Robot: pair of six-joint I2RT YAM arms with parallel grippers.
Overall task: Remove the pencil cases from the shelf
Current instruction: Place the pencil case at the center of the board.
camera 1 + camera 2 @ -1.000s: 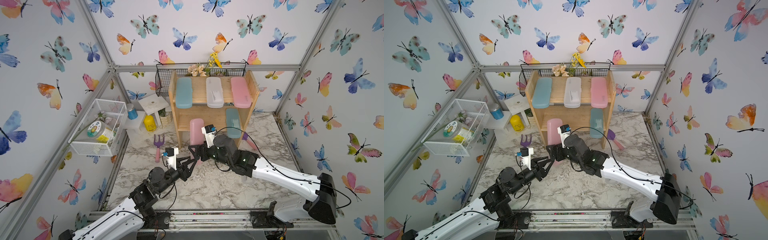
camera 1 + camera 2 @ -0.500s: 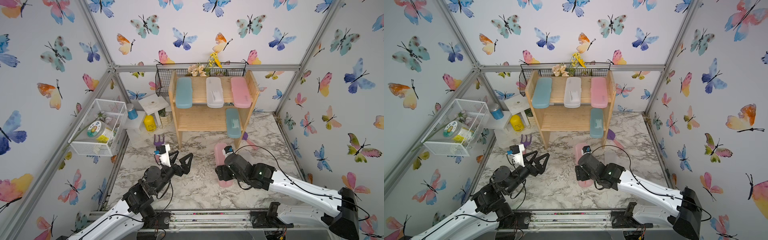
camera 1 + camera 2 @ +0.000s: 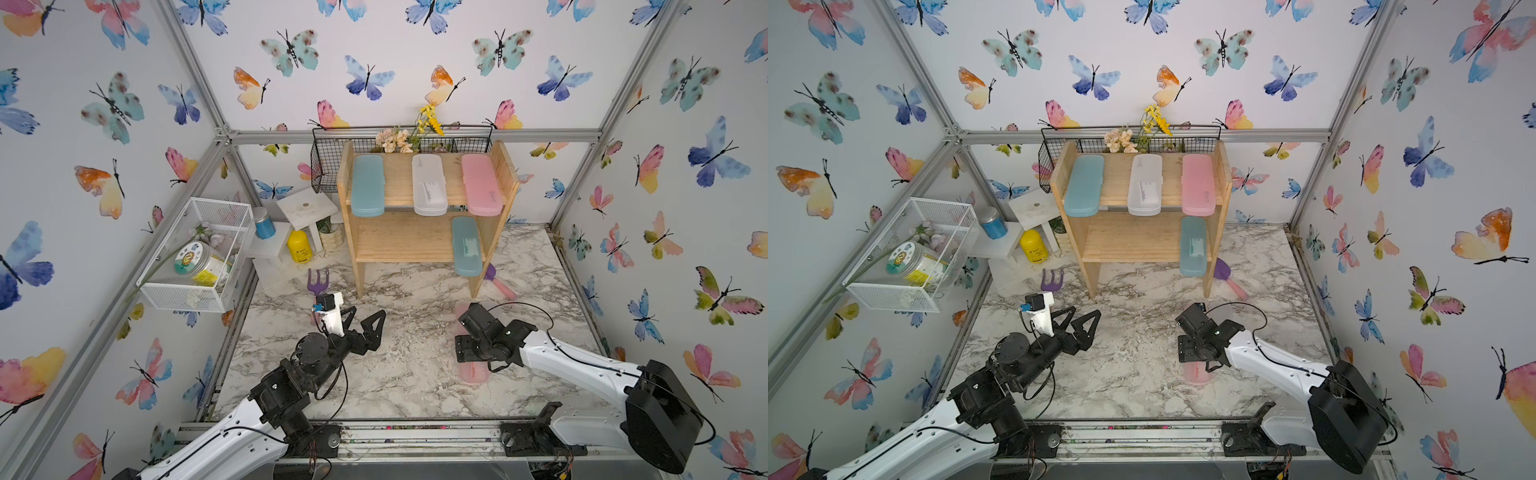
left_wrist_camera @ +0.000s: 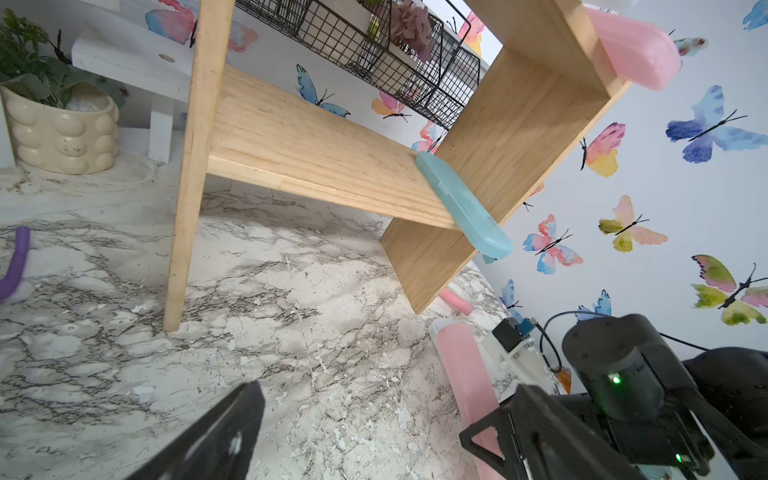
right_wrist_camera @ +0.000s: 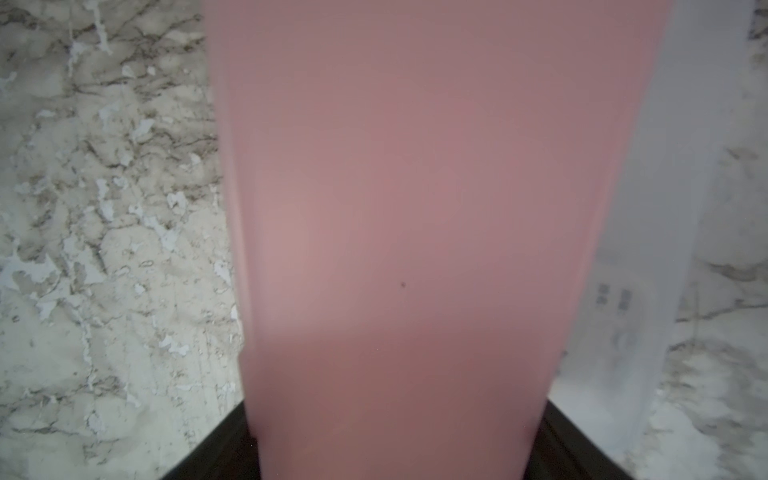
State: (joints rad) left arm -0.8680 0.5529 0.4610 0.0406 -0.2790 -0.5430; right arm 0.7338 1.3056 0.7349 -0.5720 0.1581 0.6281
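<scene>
Right wrist view: right gripper (image 5: 395, 407) grips a long frosted-pink plastic pencil case (image 5: 415, 187) down at the marble tabletop (image 5: 104, 208); release seems next, left gripper (image 3: 365, 316) wide, empty.

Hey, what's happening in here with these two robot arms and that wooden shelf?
The robot is clearing pencil cases off the light wooden two-tier shelf. Its right gripper grips a frosted pink plastic pencil case low over the marble tabletop, beside a translucent white pencil case lying there. The left gripper hangs open and empty. Four are still shelved: a teal case, a white case and a pink case on top, a second teal case below.
</scene>
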